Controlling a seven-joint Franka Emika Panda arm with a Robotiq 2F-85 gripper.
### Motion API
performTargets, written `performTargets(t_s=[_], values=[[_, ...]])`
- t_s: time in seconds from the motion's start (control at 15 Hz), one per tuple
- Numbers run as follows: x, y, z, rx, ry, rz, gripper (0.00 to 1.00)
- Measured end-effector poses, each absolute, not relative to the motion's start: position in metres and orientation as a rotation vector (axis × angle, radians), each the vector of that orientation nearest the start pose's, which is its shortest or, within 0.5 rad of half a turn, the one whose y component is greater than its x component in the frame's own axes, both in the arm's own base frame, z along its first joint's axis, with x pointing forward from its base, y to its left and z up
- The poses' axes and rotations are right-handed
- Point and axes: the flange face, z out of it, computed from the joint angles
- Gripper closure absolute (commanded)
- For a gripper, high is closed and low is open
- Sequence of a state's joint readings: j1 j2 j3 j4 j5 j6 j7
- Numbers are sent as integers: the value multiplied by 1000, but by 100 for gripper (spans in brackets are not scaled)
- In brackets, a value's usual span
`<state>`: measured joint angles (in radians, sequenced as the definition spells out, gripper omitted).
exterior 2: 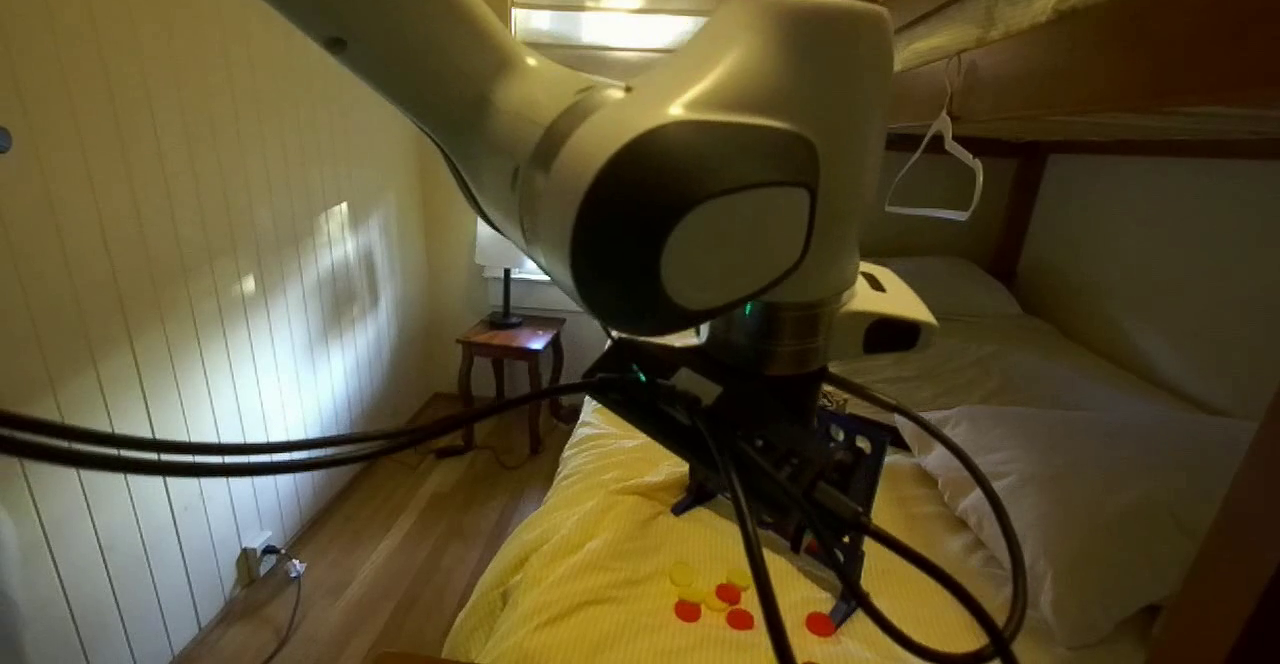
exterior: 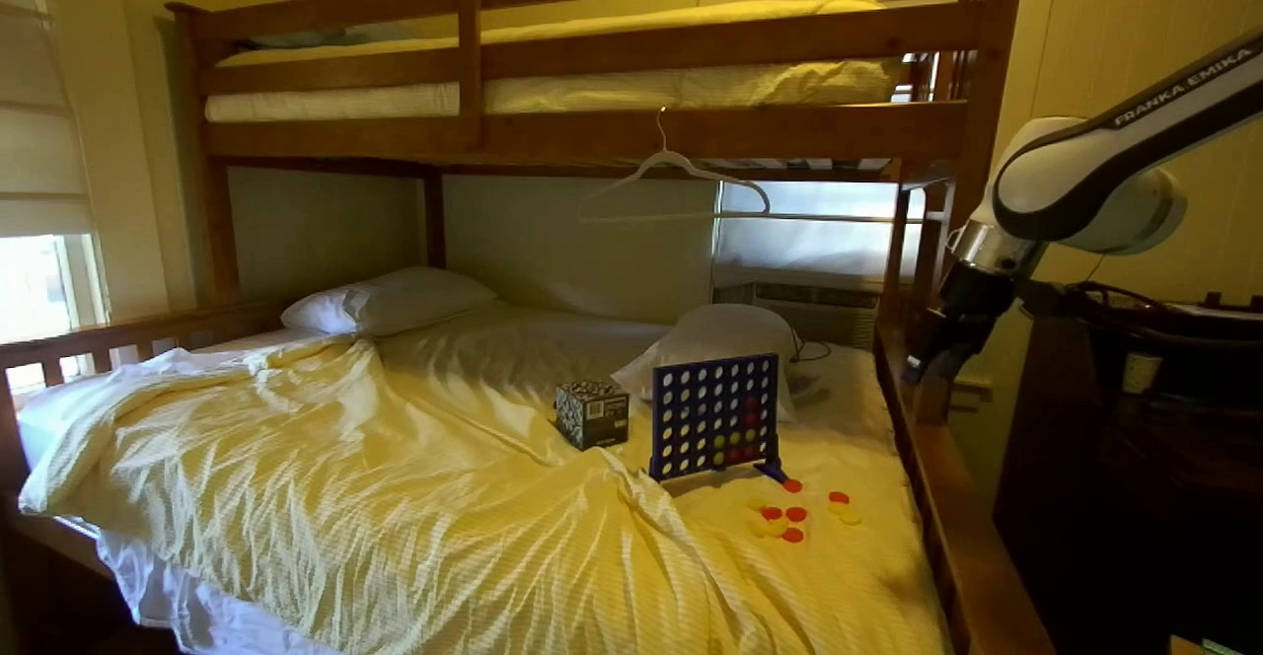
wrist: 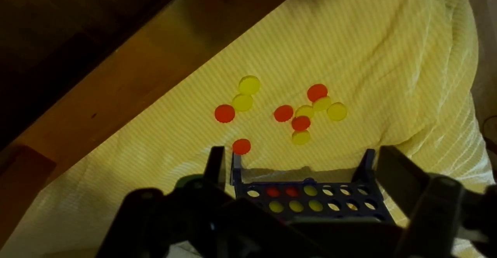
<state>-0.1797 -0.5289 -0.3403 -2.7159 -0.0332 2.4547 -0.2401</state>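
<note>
Window (exterior: 33, 280) glaring; wall (exterior 2: 330, 344) patchily lit; wrist view dim.

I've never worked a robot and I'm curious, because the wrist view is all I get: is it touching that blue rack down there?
Observer: No. In an exterior view, the gripper hangs apart from the rack.
Visitor: Phew! Is anything dangling that I can't see?
Observer: Yes, a hanger hooked on the upper bunk, seen in both exterior views.
Visitor: And is there other furniture about?
Observer: In an exterior view, a small table with a lamp on it.
</note>
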Motion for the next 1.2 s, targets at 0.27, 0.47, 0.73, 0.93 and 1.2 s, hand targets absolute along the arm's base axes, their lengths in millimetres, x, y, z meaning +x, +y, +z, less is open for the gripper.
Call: performTargets(t_s=[0.27,0.47,0.73,0.93,1.2], values=[[360,-187,381,-3056,361,-447,0],[375,-187,370,-3066,364,-449,0],[393,-192,358,-3088,369,-444,0],[400,-194,351,-3099,369,-421,0],[400,-194,353,-3099,367,-427,0]])
